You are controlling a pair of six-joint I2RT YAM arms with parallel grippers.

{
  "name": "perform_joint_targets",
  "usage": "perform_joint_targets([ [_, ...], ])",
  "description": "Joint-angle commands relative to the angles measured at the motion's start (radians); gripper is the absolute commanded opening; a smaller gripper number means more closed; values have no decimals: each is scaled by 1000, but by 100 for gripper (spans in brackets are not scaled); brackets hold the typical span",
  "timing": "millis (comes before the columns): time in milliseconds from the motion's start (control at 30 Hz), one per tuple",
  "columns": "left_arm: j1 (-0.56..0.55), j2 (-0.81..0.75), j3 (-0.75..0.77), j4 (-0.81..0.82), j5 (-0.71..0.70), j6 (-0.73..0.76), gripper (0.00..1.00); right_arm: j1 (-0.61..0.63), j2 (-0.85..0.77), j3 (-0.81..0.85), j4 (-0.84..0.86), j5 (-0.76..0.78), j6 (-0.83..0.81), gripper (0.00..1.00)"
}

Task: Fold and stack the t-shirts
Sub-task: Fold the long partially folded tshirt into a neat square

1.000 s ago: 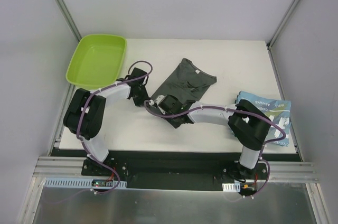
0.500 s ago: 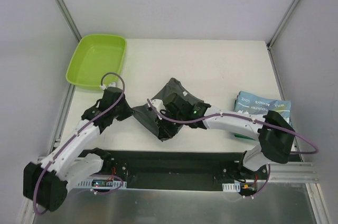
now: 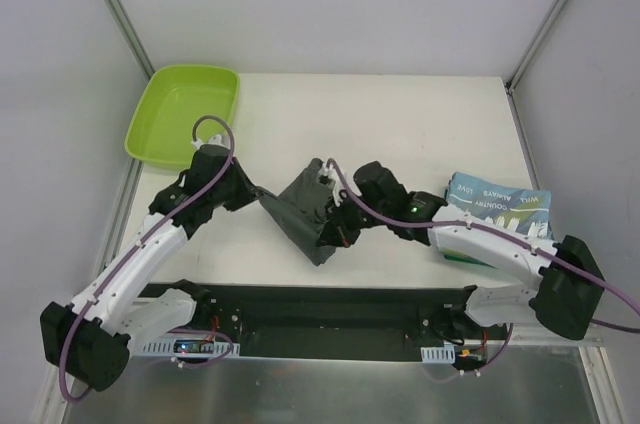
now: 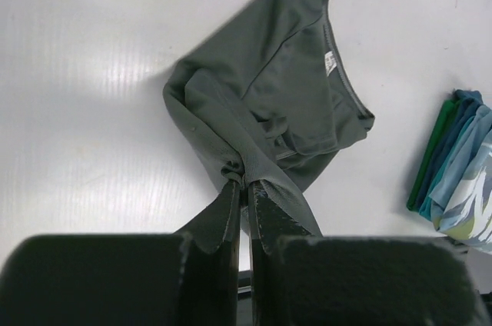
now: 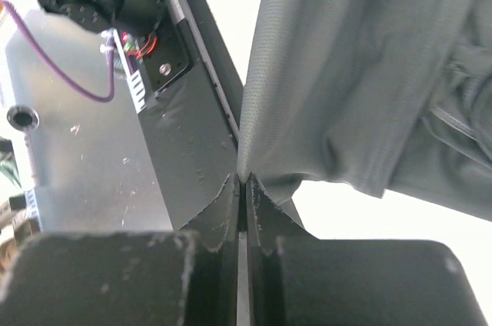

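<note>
You're mid-fold on the dark grey t-shirt, bunched at mid-bench toward the near edge. Your left gripper and right gripper each pinch its cloth tight. Its collar points to the far edge, and the long axis seems to run far-to-near. Next, lay it flat, fold it, then stack it with the light blue t-shirt at the right edge.

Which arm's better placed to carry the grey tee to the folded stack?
Right, likely. Both jaws grip the grey tee, but the folded stack lies beside the right arm; the left arm is across the tee.
</note>
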Motion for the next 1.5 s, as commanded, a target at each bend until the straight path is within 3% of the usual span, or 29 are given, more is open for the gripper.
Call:
perform_joint_targets([
  [0,-9,96,127,74,-29,28,0,-105,-97,-52,-32,-58,65,1],
  [533,-58,575,446,146,-15,94,0,-395,-124,-106,-86,14,32,0],
  [1000,-61,884,630,151,-27,131,0,-520,86,-97,48,96,-39,3],
  [1200,-61,966,674,149,-23,143,0,-538,180,-60,59,139,-43,13],
  [1300,-59,989,696,149,-21,154,18,-544,205,-34,54,171,-54,19],
  [1367,-59,990,717,143,-11,172,51,-553,211,-8,37,189,-57,34],
  [1400,-59,979,723,140,-3,179,62,-553,209,12,14,197,-56,37],
  [1433,-59,968,725,141,2,183,84,-552,203,26,2,192,-56,39],
  [1467,-59,953,731,141,31,200,99,-552,191,29,-1,177,-54,42],
])
